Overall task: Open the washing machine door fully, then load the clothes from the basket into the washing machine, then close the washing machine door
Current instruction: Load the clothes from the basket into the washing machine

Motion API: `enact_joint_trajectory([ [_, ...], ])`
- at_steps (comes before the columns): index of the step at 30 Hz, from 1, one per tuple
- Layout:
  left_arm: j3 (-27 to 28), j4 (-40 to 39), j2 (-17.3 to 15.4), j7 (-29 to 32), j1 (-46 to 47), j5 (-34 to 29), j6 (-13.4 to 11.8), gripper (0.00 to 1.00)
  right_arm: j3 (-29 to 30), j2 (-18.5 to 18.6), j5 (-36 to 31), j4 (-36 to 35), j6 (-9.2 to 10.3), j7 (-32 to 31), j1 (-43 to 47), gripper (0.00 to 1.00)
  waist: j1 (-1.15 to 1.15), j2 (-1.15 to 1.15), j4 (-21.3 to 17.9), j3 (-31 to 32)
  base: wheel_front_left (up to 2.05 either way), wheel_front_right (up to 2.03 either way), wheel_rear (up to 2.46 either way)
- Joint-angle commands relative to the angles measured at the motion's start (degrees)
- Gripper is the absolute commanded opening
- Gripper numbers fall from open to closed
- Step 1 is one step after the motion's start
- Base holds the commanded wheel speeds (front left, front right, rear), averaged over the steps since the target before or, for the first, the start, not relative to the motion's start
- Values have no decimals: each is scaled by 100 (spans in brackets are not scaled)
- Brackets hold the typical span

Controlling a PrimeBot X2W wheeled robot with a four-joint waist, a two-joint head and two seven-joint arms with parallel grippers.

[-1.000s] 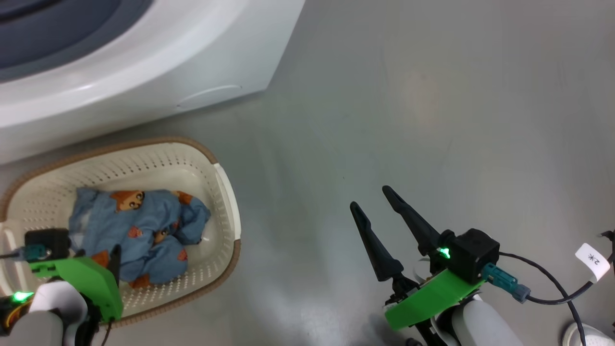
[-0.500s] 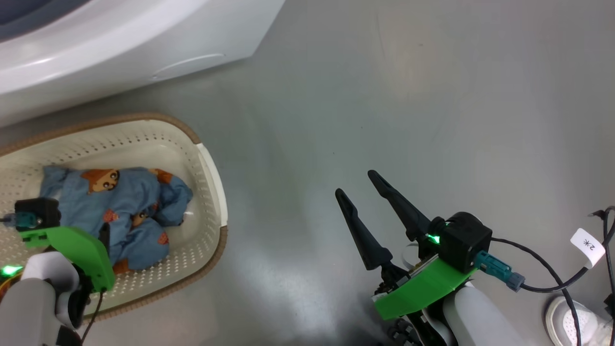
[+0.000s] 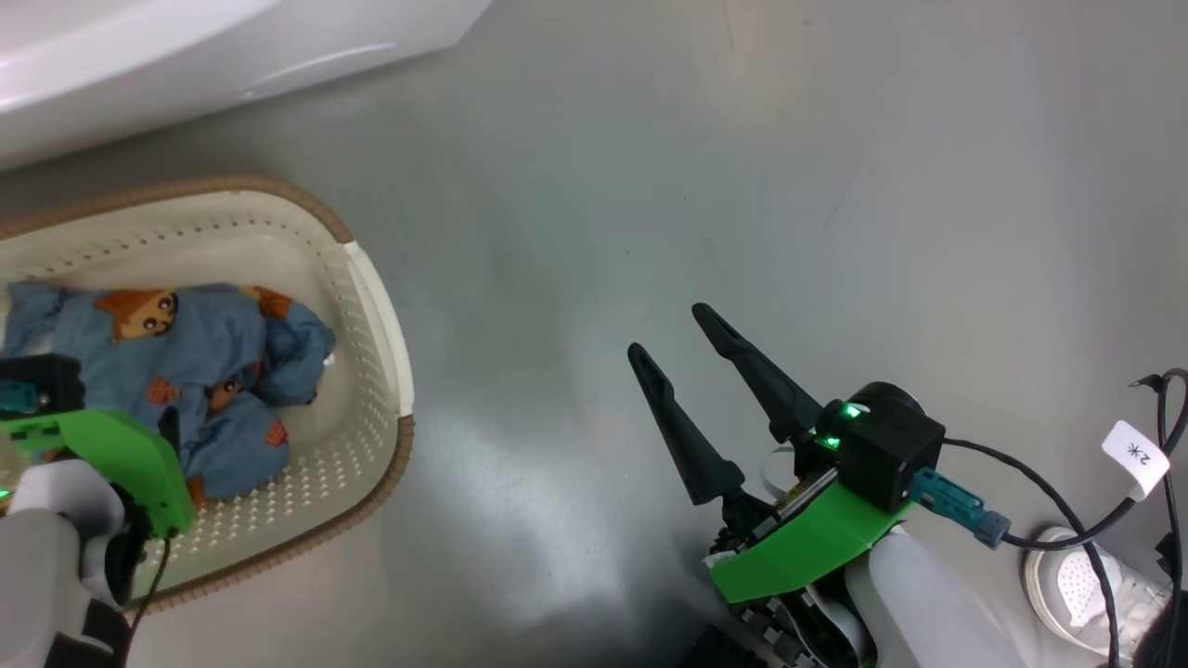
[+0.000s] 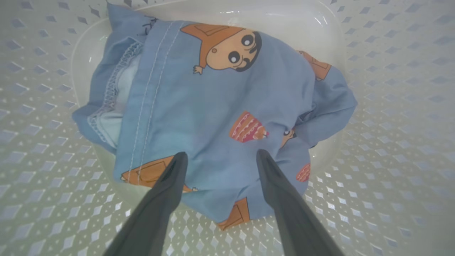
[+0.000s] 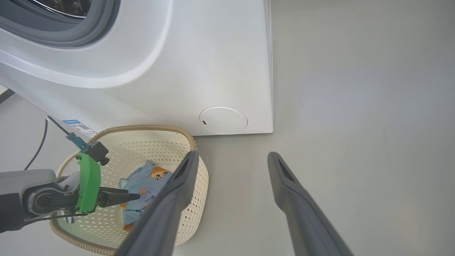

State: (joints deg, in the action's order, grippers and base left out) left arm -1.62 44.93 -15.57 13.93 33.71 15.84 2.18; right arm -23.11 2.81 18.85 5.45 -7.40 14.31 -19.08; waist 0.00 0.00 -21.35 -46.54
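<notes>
The cream perforated basket (image 3: 382, 306) with a brown rim stands on the floor in front of the white washing machine (image 5: 213, 53). In it lies a crumpled blue garment with cartoon prints (image 4: 213, 99). My left gripper (image 4: 218, 156) reaches down into the basket, open, with its tips spread over the garment's near part; I cannot tell whether they touch it. My right gripper (image 3: 668, 331) hangs open over bare floor to the right of the basket, holding nothing. The machine's grey gasket (image 5: 71, 32) shows at the upper left of the right wrist view. The washing machine door is out of view.
Grey floor (image 3: 789, 167) stretches to the right of the basket and machine. A white shoe (image 3: 1086, 575) stands at the lower right, beside a black cable with a white tag (image 3: 1134, 455). The round flap (image 5: 223, 120) sits low on the machine's front.
The head camera has shifted, so basket and machine slide left and up in the picture and more of the shoe shows. Both grippers stay open, with the left still over the garment.
</notes>
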Motion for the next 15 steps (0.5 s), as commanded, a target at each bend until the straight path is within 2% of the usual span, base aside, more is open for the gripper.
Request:
enact_joint_trajectory([
  [1,126,-25,-212,-70,4,-29,-55,100,-118,7,109,-134,-9,69,101,100,0,0,-37,-102,0,0,0],
  [15,97,245,-353,-240,273,27,-98,100,-119,7,94,-217,-9,69,73,100,0,0,-146,-431,0,0,0],
])
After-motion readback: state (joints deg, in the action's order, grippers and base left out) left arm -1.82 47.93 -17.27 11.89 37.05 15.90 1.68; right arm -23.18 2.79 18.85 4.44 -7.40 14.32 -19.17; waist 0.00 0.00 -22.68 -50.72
